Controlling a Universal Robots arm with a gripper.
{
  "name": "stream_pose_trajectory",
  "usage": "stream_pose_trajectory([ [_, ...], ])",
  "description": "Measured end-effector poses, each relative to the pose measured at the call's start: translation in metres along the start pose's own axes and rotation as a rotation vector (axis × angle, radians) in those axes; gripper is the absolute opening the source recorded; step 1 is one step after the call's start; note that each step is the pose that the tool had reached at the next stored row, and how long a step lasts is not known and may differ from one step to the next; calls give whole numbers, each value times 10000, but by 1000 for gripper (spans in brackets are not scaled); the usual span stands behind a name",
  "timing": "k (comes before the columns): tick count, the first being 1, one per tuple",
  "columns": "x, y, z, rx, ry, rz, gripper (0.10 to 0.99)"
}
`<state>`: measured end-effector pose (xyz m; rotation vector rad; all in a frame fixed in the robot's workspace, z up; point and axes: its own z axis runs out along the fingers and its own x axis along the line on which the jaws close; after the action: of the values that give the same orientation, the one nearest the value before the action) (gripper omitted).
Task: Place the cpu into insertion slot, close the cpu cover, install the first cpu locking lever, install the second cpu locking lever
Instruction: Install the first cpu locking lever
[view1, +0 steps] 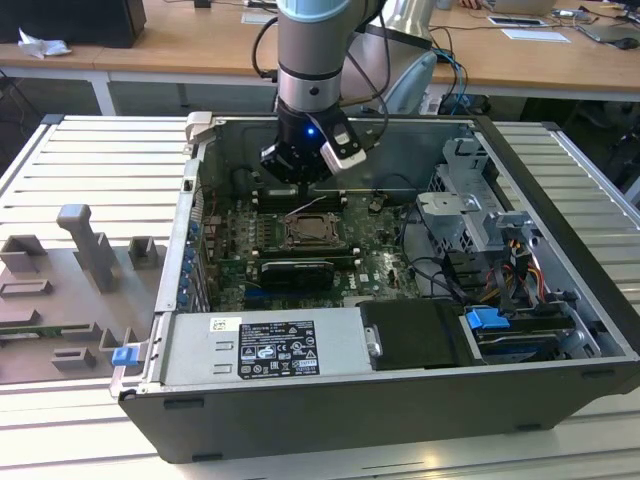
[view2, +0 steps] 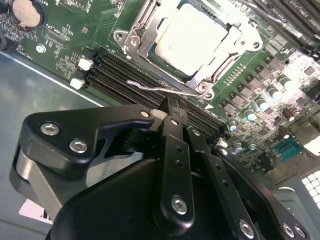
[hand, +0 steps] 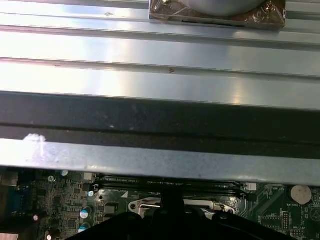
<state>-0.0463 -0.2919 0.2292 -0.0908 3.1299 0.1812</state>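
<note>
The ribbed metal table (view1: 90, 170) carries an open computer case (view1: 300, 430) and grey blocks (view1: 85, 240).

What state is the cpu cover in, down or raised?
Down: in the second wrist view the cpu cover lies flat, framing the seated cpu.

Robotics lab or test workshop in an office-type room. Signs: an industrial robot arm (view1: 312, 60) reaches down over a ribbed aluminium table (view1: 90, 160). A desktop computer case (view1: 350, 420) lies on it with the side panel off, green motherboard (view1: 380, 262) and insertion slot (view1: 310, 232) exposed, coloured cables (view1: 520, 270) inside. Grey fixture blocks (view1: 85, 245) sit on the table at the exterior view's left. Behind, wooden desks (view1: 200, 40) carry papers (view1: 535, 33) and a black box (view1: 75, 20).
</note>
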Motion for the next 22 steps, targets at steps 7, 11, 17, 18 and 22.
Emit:
stream_pose_trajectory([
  [7, -110, -11, 59, -18, 0, 0, 106],
  [11, -173, -17, 83, -18, 0, -1, 106],
  [17, -208, -22, 119, -19, 0, 0, 106],
  [18, -214, -23, 125, -19, -1, 0, 106],
  [22, -231, -25, 150, -23, -1, 1, 106],
])
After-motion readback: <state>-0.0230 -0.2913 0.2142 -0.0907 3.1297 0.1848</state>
